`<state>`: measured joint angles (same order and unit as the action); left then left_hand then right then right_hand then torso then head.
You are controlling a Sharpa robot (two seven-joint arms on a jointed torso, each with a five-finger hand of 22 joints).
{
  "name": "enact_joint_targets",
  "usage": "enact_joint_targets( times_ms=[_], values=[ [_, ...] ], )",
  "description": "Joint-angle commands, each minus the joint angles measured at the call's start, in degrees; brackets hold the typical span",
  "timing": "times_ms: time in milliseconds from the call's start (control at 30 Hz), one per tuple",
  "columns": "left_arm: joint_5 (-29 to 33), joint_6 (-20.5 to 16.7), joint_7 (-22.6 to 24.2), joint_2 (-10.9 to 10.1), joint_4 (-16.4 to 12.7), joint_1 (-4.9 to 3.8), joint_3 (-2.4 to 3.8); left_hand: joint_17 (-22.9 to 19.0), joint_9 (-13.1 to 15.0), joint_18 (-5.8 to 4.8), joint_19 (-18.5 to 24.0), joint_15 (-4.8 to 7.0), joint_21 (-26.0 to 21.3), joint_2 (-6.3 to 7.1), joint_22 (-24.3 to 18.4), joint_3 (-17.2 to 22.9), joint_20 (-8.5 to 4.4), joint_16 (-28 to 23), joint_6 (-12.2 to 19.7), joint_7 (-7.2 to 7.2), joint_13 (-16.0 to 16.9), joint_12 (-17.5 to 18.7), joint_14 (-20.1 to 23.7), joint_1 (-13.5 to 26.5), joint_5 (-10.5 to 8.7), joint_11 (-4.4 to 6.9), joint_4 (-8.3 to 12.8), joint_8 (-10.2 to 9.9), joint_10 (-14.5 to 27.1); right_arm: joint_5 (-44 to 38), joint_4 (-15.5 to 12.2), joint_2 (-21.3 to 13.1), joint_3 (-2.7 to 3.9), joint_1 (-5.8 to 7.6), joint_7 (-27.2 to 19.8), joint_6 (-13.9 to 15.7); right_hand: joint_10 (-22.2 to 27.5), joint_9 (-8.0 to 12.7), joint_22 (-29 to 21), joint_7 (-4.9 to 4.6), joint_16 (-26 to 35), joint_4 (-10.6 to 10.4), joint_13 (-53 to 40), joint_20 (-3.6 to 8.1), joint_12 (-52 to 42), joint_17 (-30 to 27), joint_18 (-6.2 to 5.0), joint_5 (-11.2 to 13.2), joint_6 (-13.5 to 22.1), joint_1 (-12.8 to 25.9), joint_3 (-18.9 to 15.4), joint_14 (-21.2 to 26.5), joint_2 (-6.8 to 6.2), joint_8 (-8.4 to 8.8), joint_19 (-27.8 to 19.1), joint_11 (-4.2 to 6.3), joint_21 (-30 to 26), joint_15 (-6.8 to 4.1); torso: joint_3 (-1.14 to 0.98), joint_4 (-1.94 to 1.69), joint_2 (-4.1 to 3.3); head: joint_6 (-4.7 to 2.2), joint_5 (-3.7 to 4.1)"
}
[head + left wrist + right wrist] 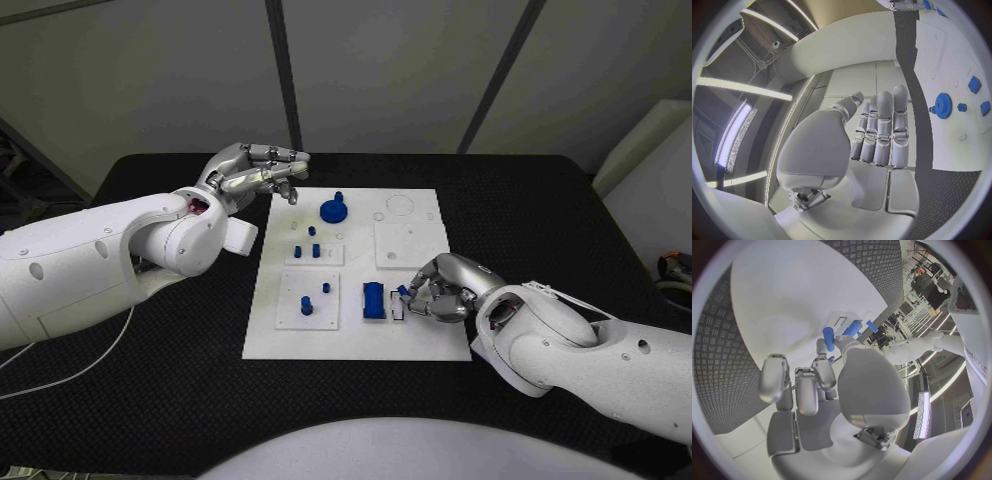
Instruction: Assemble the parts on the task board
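Note:
The white task board [411, 335] lies mid-table. On it stand a blue gear [335, 210] at the far side, several small blue pegs [306, 303] on the left, and a blue block [374, 300] near the front. My right hand [444, 288] hovers over the board's right front edge, fingers curled, pinching a small blue part [404, 293] just right of the block. The right wrist view shows that part [831, 359] at the fingertips of the right hand [817, 385]. My left hand [257, 172] hovers off the board's far left corner, fingers extended, holding nothing. The left wrist view shows the left hand [879, 132] and the gear [943, 105].
Two raised white square plates [404, 243] sit on the board, with round holes [400, 206] beyond them at the far right. Black table [173, 380] surrounds the board. A white cable [72, 370] lies at the left front.

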<state>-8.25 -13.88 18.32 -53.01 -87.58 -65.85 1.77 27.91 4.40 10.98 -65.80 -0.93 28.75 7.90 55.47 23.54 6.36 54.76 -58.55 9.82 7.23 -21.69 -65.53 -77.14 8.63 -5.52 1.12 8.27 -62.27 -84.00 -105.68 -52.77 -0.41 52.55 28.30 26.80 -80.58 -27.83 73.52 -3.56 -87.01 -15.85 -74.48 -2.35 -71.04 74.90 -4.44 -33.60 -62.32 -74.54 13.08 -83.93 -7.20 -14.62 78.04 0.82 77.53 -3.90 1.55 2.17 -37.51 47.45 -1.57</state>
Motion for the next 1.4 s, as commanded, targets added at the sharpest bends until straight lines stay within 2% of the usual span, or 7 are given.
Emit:
enact_joint_targets(
  times_ms=[33, 500, 767, 833, 967, 1067, 1400],
  values=[
    [0.07, 0.58, 0.0, 0.0, -0.16, -0.06, 0.04, -0.07, -0.07, -0.55, -0.14, -0.27, -0.27, -0.45, -0.07, -0.3, 0.44, 0.24, 0.32, 0.09, 0.09, -0.21, 0.31, 0.26, -0.16, -0.03, -0.06, 0.29, 0.37, 0.71, 0.17, 0.49, 0.02, 0.09, -0.29, -2.79, -0.55, -0.24, 0.24, 0.39, -0.41, -0.39, -0.25, -0.01, -0.5, 10.56, 0.46, 0.04, -0.86, 1.09, -0.43, -5.11, 0.21, -0.45, 0.59, 0.17, 0.27, -0.43, -0.06, 0.04, 0.0, 0.06, -0.16],
    [0.07, 0.62, -0.07, 0.01, -0.16, -0.06, 0.04, -0.08, -0.09, -0.54, -0.17, -0.27, -0.35, -0.5, -0.14, -0.35, 0.45, 0.26, 0.4, 0.1, 0.11, -0.3, 0.34, 0.23, -0.13, -0.04, -0.11, 0.32, 0.5, 0.64, 0.41, 1.17, 0.02, 0.09, -0.13, -3.49, -1.37, -0.9, 0.78, 0.89, -0.72, -0.53, -1.27, 0.32, -1.61, 11.09, 0.59, 1.03, -1.66, 3.32, -2.37, -5.22, 0.6, -1.31, 1.02, 0.57, 0.62, -0.77, -0.07, 0.05, 0.04, 0.21, -0.34],
    [0.07, 0.64, -0.09, 0.0, -0.16, -0.06, 0.04, -0.08, -0.09, -0.54, -0.17, -0.27, -0.35, -0.5, -0.14, -0.35, 0.45, 0.26, 0.4, 0.1, 0.11, -0.3, 0.34, 0.23, -0.13, -0.04, -0.11, 0.32, 0.5, 0.38, 0.46, 1.33, 0.02, 0.09, -0.11, -3.74, -1.84, -1.34, 0.91, 1.05, -0.85, -0.71, -2.01, 0.51, -2.33, 11.3, 0.62, 1.72, -1.86, 6.07, -4.76, -5.27, 1.21, -1.83, 1.13, 0.71, 0.66, -0.93, -0.04, 0.1, 0.05, 0.15, -0.42],
    [0.07, 0.65, -0.09, -0.01, -0.16, -0.06, 0.04, -0.08, -0.09, -0.54, -0.17, -0.27, -0.35, -0.5, -0.14, -0.35, 0.45, 0.26, 0.4, 0.1, 0.11, -0.3, 0.34, 0.23, -0.13, -0.04, -0.11, 0.32, 0.5, 0.33, 0.48, 1.34, 0.02, 0.09, -0.12, -3.69, -1.88, -1.41, 0.94, 1.05, -0.82, -0.75, -2.11, 0.52, -2.39, 11.26, 0.63, 2.95, -1.88, 7.02, -5.64, -5.25, 1.42, -1.92, 1.14, 0.7, 0.66, -0.9, -0.03, 0.08, 0.03, 0.14, -0.4],
    [0.07, 0.65, -0.1, -0.01, -0.13, -0.06, 0.04, -0.08, -0.09, -0.54, -0.17, -0.27, -0.35, -0.5, -0.14, -0.35, 0.45, 0.26, 0.4, 0.1, 0.11, -0.3, 0.34, 0.23, -0.13, -0.04, -0.11, 0.32, 0.5, 0.29, 0.53, 1.39, 0.02, 0.09, -0.18, -3.39, -1.93, -1.49, 0.94, 0.98, -0.82, -0.79, -2.26, 0.48, -2.42, 11.26, 0.63, 7.52, -1.83, 9.6, -7.85, -5.25, 2.3, -2.0, 1.13, 0.61, 0.6, -0.84, -0.04, 0.08, 0.0, 0.11, -0.39],
    [0.07, 0.64, -0.12, -0.03, -0.14, -0.06, 0.04, -0.08, -0.09, -0.54, -0.17, -0.27, -0.35, -0.5, -0.14, -0.35, 0.45, 0.26, 0.4, 0.1, 0.11, -0.3, 0.34, 0.23, -0.13, -0.04, -0.11, 0.32, 0.5, 0.27, 0.56, 1.38, 0.02, 0.09, -0.2, -3.17, -1.91, -1.51, 0.94, 0.96, -0.82, -0.85, -2.32, 0.45, -2.39, 11.27, 0.62, 9.15, -1.76, 11.0, -9.09, -5.25, 2.96, -2.02, 1.12, 0.59, 0.57, -0.81, -0.04, 0.08, -0.02, 0.11, -0.41],
    [0.07, 0.67, -0.15, 0.03, -0.07, -0.06, 0.04, -0.08, -0.09, -0.54, -0.17, -0.27, -0.35, -0.5, -0.14, -0.35, 0.45, 0.26, 0.4, 0.1, 0.11, -0.3, 0.34, 0.23, -0.13, -0.04, -0.11, 0.32, 0.5, 0.2, 0.39, 0.97, 0.02, 0.09, -0.48, -3.03, -1.9, -1.57, 0.9, 1.06, -0.79, -0.47, -2.45, 0.46, -2.4, 11.24, 0.6, 9.54, -1.63, 10.73, -10.05, -5.24, 3.62, -2.09, 1.08, 0.65, 0.49, -0.86, -0.05, 0.06, 0.04, 0.2, -0.35]
  ],
)
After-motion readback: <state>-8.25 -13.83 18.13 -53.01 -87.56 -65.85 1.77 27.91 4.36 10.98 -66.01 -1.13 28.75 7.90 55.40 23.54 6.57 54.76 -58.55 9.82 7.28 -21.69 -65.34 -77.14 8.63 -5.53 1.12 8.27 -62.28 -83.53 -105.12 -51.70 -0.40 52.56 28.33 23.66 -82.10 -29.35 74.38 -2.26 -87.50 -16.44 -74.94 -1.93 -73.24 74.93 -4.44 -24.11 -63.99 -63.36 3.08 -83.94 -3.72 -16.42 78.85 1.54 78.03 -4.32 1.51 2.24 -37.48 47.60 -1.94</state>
